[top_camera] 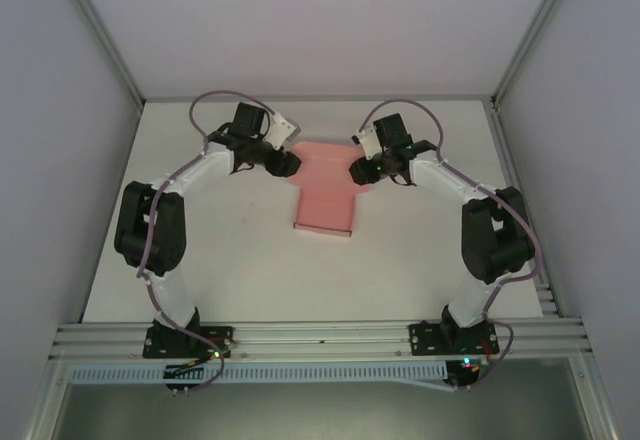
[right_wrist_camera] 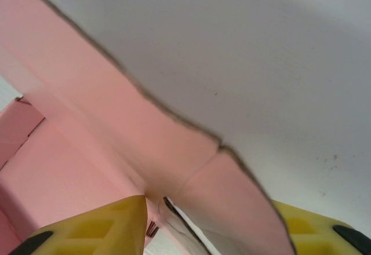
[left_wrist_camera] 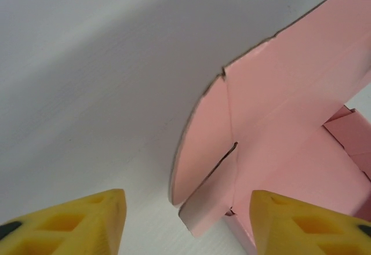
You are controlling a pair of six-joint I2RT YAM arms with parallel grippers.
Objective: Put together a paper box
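While left pincer (left_wrist_camera: 186, 197) and right pincer (right_wrist_camera: 210, 204) stand parted, paper box (top_camera: 325, 195) flaps lie between.

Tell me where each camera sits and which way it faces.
Top external: above and behind the bases, looking down at the table; both arms show, left gripper and right gripper flanking the box.
Left wrist: on the left arm, facing a box flap; its yellow fingers show.
Right wrist: on the right arm, facing the opposite flap; its yellow fingers show.
Shared: all three show the pink box.
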